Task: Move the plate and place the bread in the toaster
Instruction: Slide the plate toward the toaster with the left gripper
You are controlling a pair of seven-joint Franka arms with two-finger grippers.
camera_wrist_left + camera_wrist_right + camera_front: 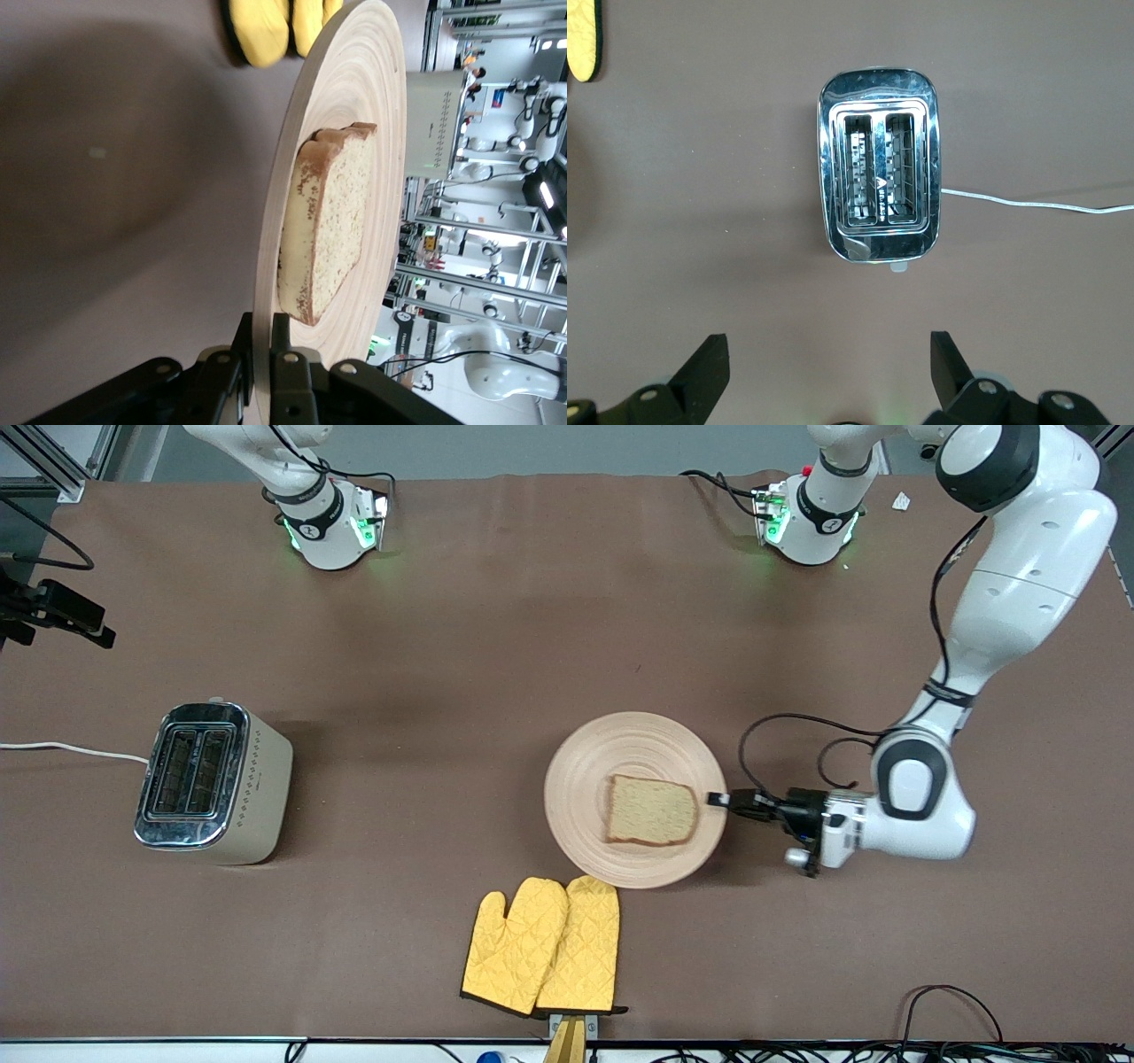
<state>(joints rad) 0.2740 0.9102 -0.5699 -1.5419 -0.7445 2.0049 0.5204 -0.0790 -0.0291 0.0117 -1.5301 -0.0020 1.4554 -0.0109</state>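
Observation:
The tan wooden plate [580, 779] is held up over the middle of the table with the slice of bread [651, 810] on it. My left gripper [719, 800] is shut on the plate's rim at the left arm's end. In the left wrist view its black fingers [283, 341] pinch the plate's [354, 106] edge, one above and one under, with the bread [332, 221] just past them. The cream toaster [213, 779] stands toward the right arm's end, both slots empty. My right gripper [830, 354] hangs open high over the toaster [879, 168], holding nothing.
A pair of yellow oven mitts [545, 948] lies nearer to the front camera than the plate. The toaster's white cord [71, 750] runs off the right arm's end of the table. Cables lie along the front edge.

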